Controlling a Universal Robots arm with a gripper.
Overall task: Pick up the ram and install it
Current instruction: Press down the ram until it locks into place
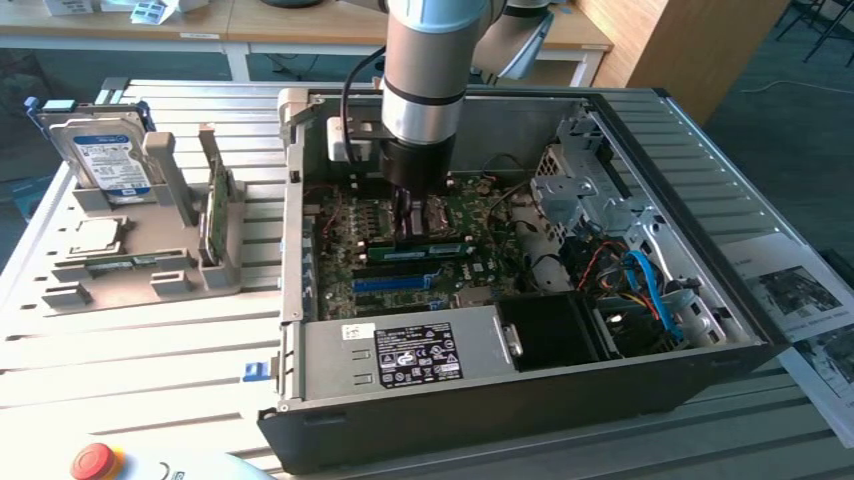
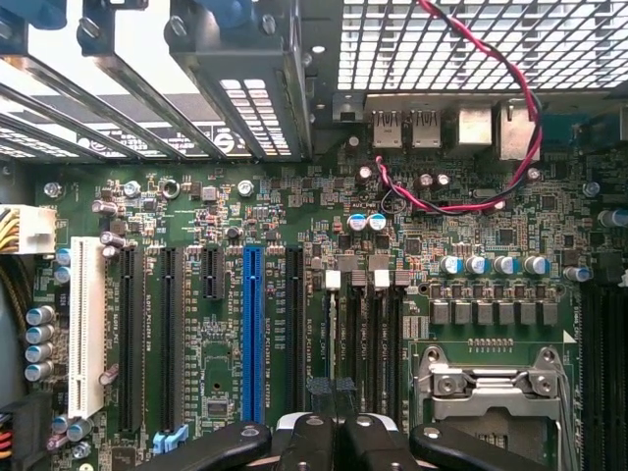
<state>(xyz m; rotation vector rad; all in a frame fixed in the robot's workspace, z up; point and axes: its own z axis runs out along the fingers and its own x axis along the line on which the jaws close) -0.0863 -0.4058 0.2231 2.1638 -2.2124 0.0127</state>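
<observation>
- The gripper [image 1: 407,222] is seen reaching down into the open computer case [image 1: 507,412], with its fingers brought together and nothing clamped between them
- In the wrist view the gripper [image 2: 334,434] is held over the memory slots [image 2: 365,334], between the black expansion slots and the processor socket [image 2: 491,392]
- The ram [image 1: 434,246] is seen on the motherboard [image 1: 387,288] as a narrow green stick with a pale label, standing on its long edge just beside the fingertips; whether it is touched or fully seated cannot be told
- Room around the arm is bounded by the case's back wall on one side, the drive cage [image 1: 581,175] towards the exterior view's right, and the power supply [image 1: 400,352] along the near edge
- A red and black cable [image 2: 510,93] is draped over the board near the rear ports, apart from the fingers
- A blue slot [image 2: 252,324] and a white slot [image 2: 85,324] lie well to the side of the gripper
- Outside the case, on the exterior view's left, a grey rack [image 1: 134,272] is set on the table, with a hard drive [image 1: 107,155] and a green card [image 1: 214,215] standing upright in it
</observation>
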